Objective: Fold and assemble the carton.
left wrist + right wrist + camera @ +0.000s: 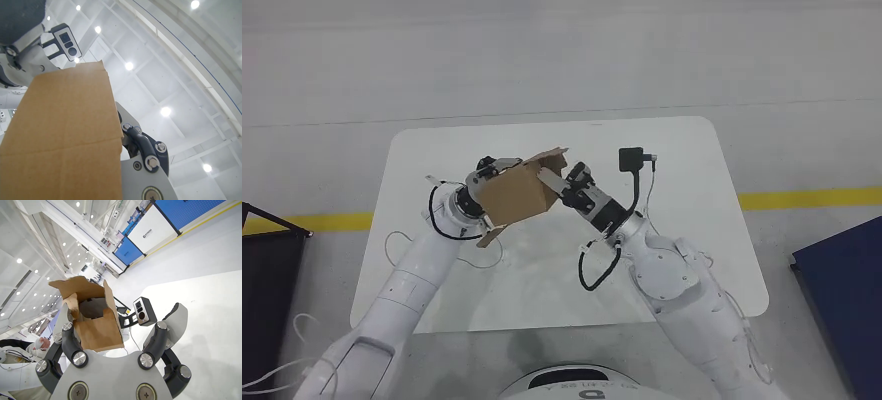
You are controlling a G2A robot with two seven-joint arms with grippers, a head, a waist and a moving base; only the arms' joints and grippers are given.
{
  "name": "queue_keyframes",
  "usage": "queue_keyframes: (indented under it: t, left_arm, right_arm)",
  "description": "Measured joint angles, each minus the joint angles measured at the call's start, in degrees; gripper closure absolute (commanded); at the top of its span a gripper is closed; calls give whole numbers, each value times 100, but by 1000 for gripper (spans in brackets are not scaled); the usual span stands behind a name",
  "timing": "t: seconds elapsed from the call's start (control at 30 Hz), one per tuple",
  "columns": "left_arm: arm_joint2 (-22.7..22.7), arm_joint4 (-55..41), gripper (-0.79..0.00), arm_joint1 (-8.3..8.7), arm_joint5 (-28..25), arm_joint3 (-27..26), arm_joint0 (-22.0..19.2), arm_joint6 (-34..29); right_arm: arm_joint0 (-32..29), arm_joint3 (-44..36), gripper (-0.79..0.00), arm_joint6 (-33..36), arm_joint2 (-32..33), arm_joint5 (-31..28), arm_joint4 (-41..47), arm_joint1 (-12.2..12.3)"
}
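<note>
1. Nearest to us is the near half of the white table (697,265). Both arms cross it from the near edge towards the middle.
2. On the floor a dark frame (264,250) stands off the table's left side and a dark blue panel (842,290) off its right, both well apart from the work.
3. A black cable (587,272) loops loosely beside the right forearm, above the tabletop.
4. The left arm comes in from the near left, its forearm slanting far and right, with the wrist turned so its camera looks up at the ceiling. The left gripper (485,182) sits at the carton's left end and is clamped on the cardboard. One finger (129,118) lies along the panel's edge, and the other is hidden behind the panel.
5. The carton (517,197) is brown, tilted and held up over the middle of the table, between the two grippers. Its flaps are loose: one juts out on the far side and a small one hangs at the near left corner. The right wrist view looks into its open end.
6. The right arm comes in from the near right with its elbow bent and its forearm slanting far and left. The right gripper (567,181) is at the carton's right end with its fingers spread wide, grasping nothing. One finger (60,321) is just beside a flap, and the other (176,317) stands apart from the cardboard.
7. A black wrist camera (631,160) sticks out just to the far right of the carton.
8. Farther off, a yellow line (812,198) runs across the grey floor, and blue-and-white partitions (132,247) stand in the hall.
</note>
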Motion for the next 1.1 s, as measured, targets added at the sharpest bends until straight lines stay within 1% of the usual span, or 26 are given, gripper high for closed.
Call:
queue_keyframes:
  t: [0.23, 0.33, 0.53, 0.6, 0.67, 0.9, 1.1]
  left_arm:
    - [85, 7, 0, 16, 3, -25, -55, 3]
    - [102, -59, 0, 22, -22, -40, -57, -22]
    - [134, -372, 0, 43, -31, -46, -22, -31]
    - [147, -402, 0, 54, -31, -57, -17, -31]
    - [166, -422, 0, 67, -31, -76, -11, -31]
    - [275, -417, 0, 89, 6, -127, -41, 6]
    - [333, -438, 0, 100, 29, -84, -83, 29]
  right_arm:
    - [129, 11, -785, 143, -154, 197, -120, -24]
    - [85, -41, -785, -25, -79, 62, -24, -25]
    - [-144, 13, -785, -385, 293, -371, 375, 3]
    - [-207, 74, -785, -453, 401, -415, 494, 10]
    - [-241, 174, -785, -517, 488, -317, 624, 10]
    - [22, 552, -785, -501, 405, -20, 886, -41]
    - [144, 527, -785, -348, 258, -204, 898, -63]
